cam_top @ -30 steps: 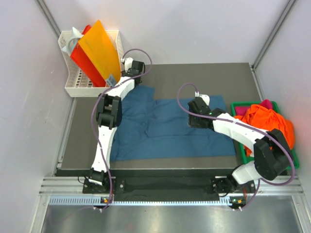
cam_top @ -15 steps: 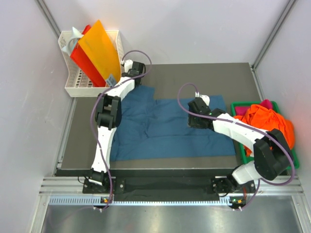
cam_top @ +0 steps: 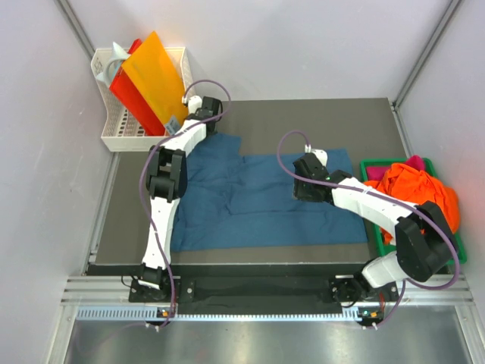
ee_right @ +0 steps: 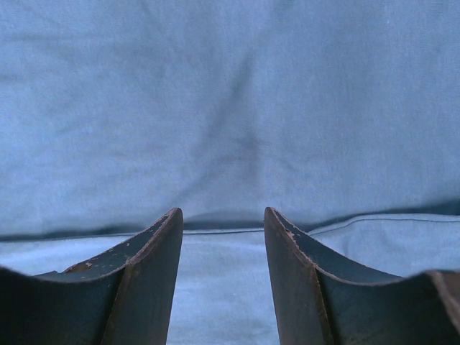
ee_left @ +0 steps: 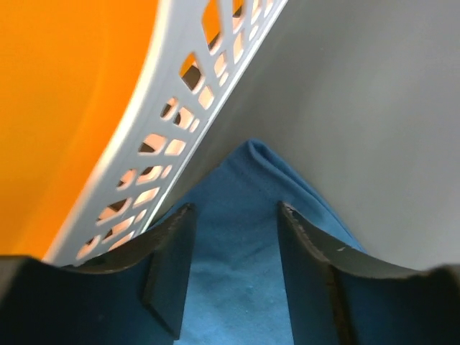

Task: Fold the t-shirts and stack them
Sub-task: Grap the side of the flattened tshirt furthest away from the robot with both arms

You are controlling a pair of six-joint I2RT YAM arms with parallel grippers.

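The left gripper (ee_left: 236, 210) is seen with its jaws apart and nothing pinched. The corner of the dark teal-blue cloth t-shirt (ee_left: 251, 187) lies just beyond and beneath its fingertips, and the white perforated plastic basket (ee_left: 180, 122) is close on its left. Over the last second it has been shifted slightly toward that basket, while the shirt has not been moved. The right gripper (ee_right: 223, 215), likewise parted and empty, has been kept over the cloth. One side of the shirt is already folded over; the corner appears to be lined up for a grasp.
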